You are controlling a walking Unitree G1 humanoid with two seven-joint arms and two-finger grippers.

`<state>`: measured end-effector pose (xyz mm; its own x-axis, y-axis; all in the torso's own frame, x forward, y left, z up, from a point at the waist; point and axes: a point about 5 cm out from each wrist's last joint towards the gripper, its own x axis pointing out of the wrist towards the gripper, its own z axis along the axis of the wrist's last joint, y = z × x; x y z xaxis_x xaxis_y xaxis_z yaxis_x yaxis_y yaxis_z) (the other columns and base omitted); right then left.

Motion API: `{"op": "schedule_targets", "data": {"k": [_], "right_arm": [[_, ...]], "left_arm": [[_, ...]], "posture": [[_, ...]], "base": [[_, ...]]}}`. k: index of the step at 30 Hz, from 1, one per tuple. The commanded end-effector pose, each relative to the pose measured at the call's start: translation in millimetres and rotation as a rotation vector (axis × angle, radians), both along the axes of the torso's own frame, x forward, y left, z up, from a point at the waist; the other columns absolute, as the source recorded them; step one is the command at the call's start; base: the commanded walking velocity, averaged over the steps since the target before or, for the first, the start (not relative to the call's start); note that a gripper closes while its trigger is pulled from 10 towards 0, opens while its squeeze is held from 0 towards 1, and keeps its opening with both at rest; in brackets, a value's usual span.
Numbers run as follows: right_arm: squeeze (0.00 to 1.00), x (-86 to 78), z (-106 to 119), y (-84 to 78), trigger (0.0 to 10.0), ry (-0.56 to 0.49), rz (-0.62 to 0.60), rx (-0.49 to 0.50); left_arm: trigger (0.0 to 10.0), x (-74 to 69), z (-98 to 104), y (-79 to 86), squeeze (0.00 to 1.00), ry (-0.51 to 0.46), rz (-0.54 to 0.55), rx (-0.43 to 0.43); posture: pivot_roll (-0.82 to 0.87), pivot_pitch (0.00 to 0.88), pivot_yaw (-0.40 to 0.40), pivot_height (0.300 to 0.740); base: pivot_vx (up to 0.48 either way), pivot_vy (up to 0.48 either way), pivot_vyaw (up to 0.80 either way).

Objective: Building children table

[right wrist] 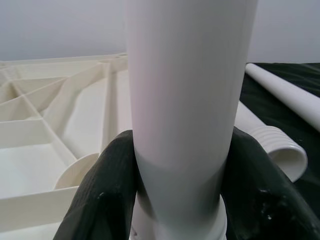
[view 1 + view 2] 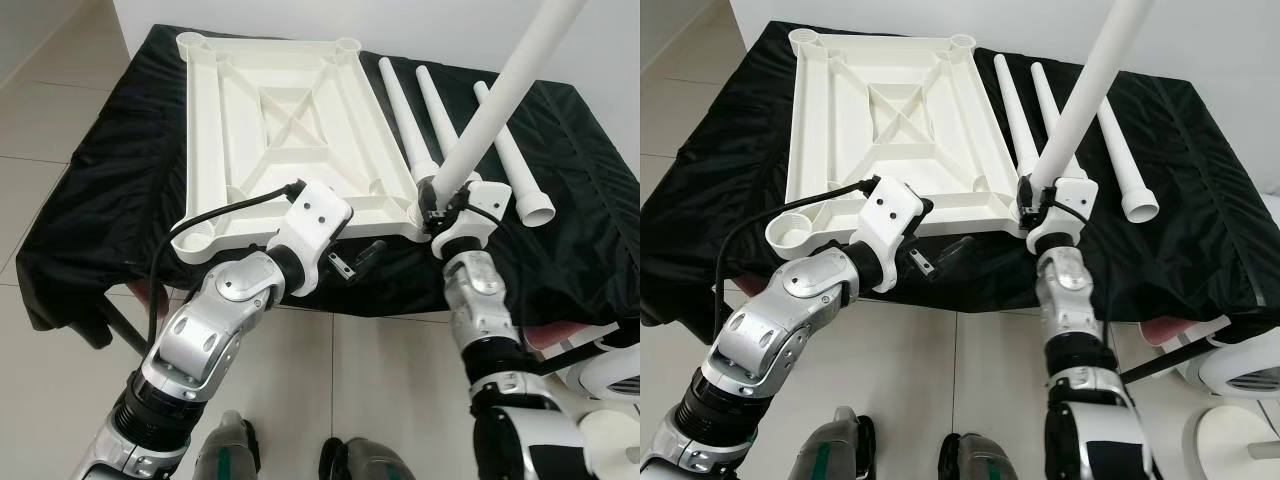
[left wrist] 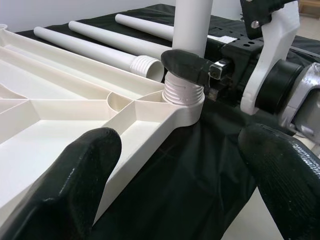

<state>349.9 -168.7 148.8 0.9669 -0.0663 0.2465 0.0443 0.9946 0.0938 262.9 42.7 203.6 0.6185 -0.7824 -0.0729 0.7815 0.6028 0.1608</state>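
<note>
White table top (image 2: 290,120) is laid upside down on the black cloth (image 2: 90,200), centre-left of frame. One leg (image 2: 490,110) is clamped by the right gripper (image 2: 437,195) just above its threaded end, seated in the near right corner socket (image 3: 182,100). Its long axis is upright, about square to the socket. Left gripper (image 2: 350,258) is held with fingers apart, empty, beside that corner. Three spare legs (image 2: 440,110) are lying at right.
</note>
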Motion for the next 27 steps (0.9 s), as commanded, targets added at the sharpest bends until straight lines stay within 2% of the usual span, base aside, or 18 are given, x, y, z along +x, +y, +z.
{"op": "schedule_targets", "data": {"k": [1, 6, 11, 12, 14, 15, 26, 27], "right_arm": [[0.0, -5.5, -15.5, -1.0, 10.0, 0.07, -0.09, 0.033], [0.0, -11.7, -17.5, 6.6, 10.0, 0.073, -0.167, 0.048], [0.0, -13.7, -17.5, 8.0, 10.0, 0.074, -0.178, 0.058], [0.51, -14.2, -16.7, 7.1, 10.0, 0.068, -0.181, 0.06], [0.55, -14.6, -15.9, 6.3, 10.0, 0.064, -0.181, 0.06], [1.0, -15.1, -14.0, 6.1, 10.0, 0.052, -0.172, 0.065], [1.0, -16.1, -6.0, 14.7, 10.0, 0.01, -0.011, 0.065], [0.0, -14.9, -6.0, 16.3, 10.0, 0.018, 0.064, 0.072]], "left_arm": [[10.0, -3.1, 0.9, -3.0, 0.0, 0.002, -0.033, -0.007], [10.0, -3.9, 0.3, -3.4, 0.0, 0.004, -0.04, -0.005], [10.0, -4.1, 0.0, -3.5, 0.0, 0.004, -0.043, -0.004], [10.0, -4.3, -0.2, -3.6, 0.0, 0.005, -0.045, -0.003], [10.0, -4.4, -0.5, -3.8, 0.0, 0.006, -0.046, -0.003], [10.0, -4.7, -0.6, -4.2, 0.0, 0.006, -0.047, -0.004], [10.0, -5.1, -0.6, -6.2, 0.0, 0.005, -0.05, -0.008], [10.0, -5.2, -0.6, -6.6, 0.0, 0.005, -0.05, -0.01]], "posture": [[0.1, 0.095, -0.068, 0.74], [0.1, 0.09, -0.064, 0.74], [0.1, 0.087, -0.064, 0.74], [0.1, 0.083, -0.064, 0.74], [0.1, 0.082, -0.066, 0.74], [0.1, 0.08, -0.067, 0.74], [0.1, 0.069, -0.072, 0.74], [0.1, 0.063, -0.076, 0.74]], "base": [[0.0, 0.0, 0.0], [0.0, 0.0, 0.0], [0.0, 0.0, 0.0], [0.0, 0.0, 0.0], [0.0, 0.0, 0.0], [0.0, 0.0, 0.0], [0.0, 0.0, 0.0], [0.0, 0.0, 0.0]]}}
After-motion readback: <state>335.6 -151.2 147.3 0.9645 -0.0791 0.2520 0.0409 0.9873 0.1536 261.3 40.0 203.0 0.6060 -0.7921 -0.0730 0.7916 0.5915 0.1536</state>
